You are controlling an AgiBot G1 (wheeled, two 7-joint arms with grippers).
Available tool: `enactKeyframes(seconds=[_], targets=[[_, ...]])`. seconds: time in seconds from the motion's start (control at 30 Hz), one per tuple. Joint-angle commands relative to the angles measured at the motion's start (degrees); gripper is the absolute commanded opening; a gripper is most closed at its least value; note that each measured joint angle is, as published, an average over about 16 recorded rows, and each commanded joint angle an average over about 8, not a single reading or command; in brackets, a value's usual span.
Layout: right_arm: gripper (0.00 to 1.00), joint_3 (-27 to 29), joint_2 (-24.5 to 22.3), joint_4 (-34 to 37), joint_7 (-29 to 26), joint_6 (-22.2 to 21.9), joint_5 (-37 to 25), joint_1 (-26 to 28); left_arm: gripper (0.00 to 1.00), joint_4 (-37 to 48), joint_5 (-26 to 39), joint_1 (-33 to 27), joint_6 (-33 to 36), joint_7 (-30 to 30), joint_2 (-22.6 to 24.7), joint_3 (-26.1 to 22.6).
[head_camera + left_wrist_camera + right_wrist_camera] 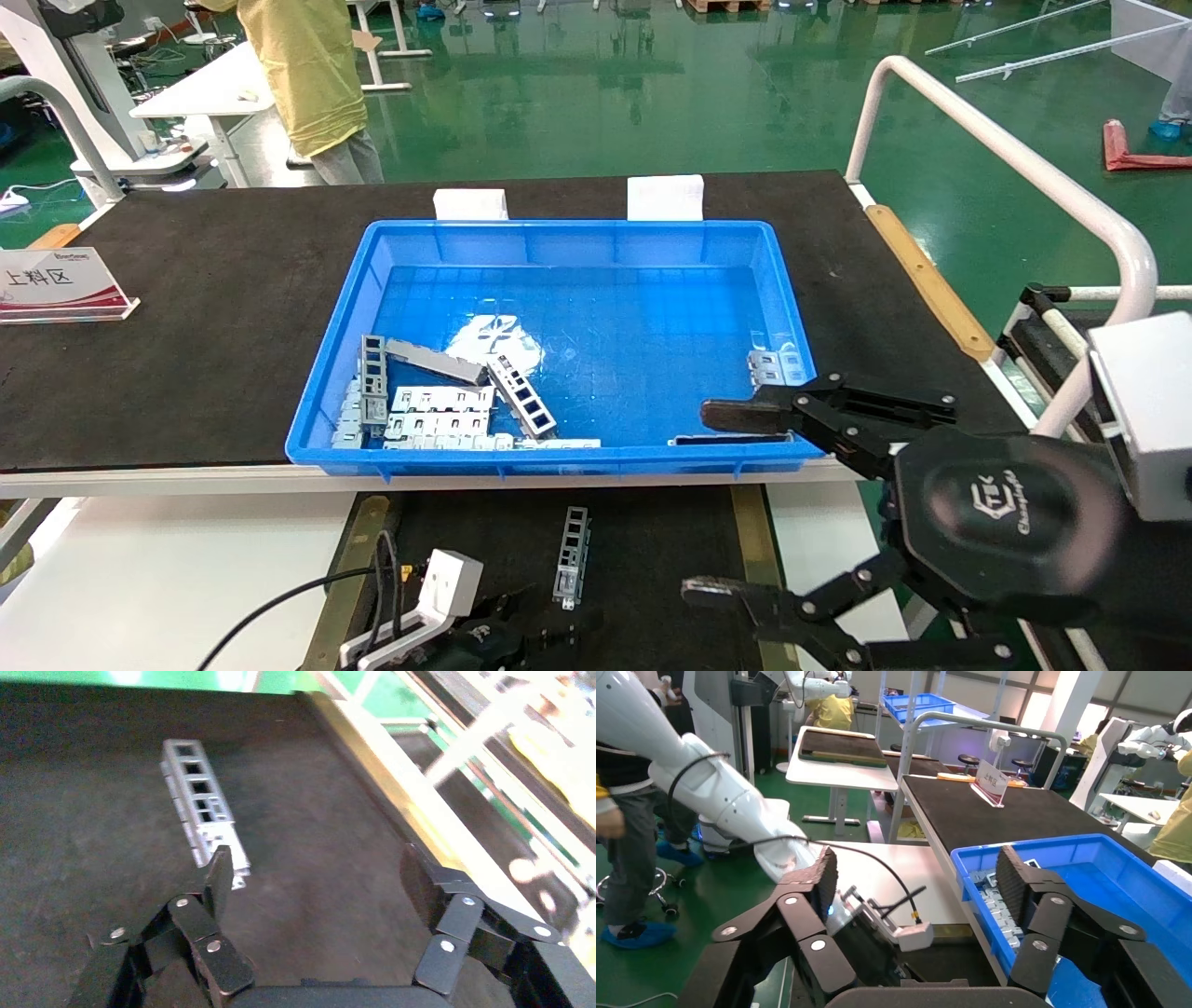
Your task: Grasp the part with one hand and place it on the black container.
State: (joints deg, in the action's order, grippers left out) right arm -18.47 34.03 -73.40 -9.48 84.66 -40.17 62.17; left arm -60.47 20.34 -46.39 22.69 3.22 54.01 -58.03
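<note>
One part (572, 556), a slim silver channel with window cutouts, lies flat on the black container (656, 550), a matte tray with brass side rails in front of the blue bin. My left gripper (538, 623) is open and empty just in front of the part's near end. In the left wrist view the part (199, 808) lies beyond one fingertip of the left gripper (316, 874), not between the jaws. My right gripper (708, 503) is wide open and empty over the bin's front right corner and also shows in its own view (916, 874).
The blue bin (335, 391) holds several more channels and flat grey plates (438, 410) at its front left, and a few pieces at the right (778, 366). A brass rail (393, 790) edges the tray. A sign (60, 284) stands at the far left. A person stands beyond the table.
</note>
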Motion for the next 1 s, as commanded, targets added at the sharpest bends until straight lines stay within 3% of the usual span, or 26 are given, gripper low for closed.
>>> enactKeyframes(seconds=[0.03,0.5,1.0], targets=[[1.0,0.0,0.0,0.0,0.0,0.0,0.0,0.0,1.0,-1.66,0.97,-0.18,1.49,0.47,-1.97,-0.66],[1.0,-0.03,-0.01,0.0,0.01,-0.01,0.02,0.01,1.0,-13.69,2.84,-1.39,11.21,0.61,-14.95,-1.13],[1.0,-0.05,-0.02,0.0,0.03,-0.02,0.04,0.01,1.0,-16.55,1.25,-3.18,18.39,1.42,-20.4,1.27]])
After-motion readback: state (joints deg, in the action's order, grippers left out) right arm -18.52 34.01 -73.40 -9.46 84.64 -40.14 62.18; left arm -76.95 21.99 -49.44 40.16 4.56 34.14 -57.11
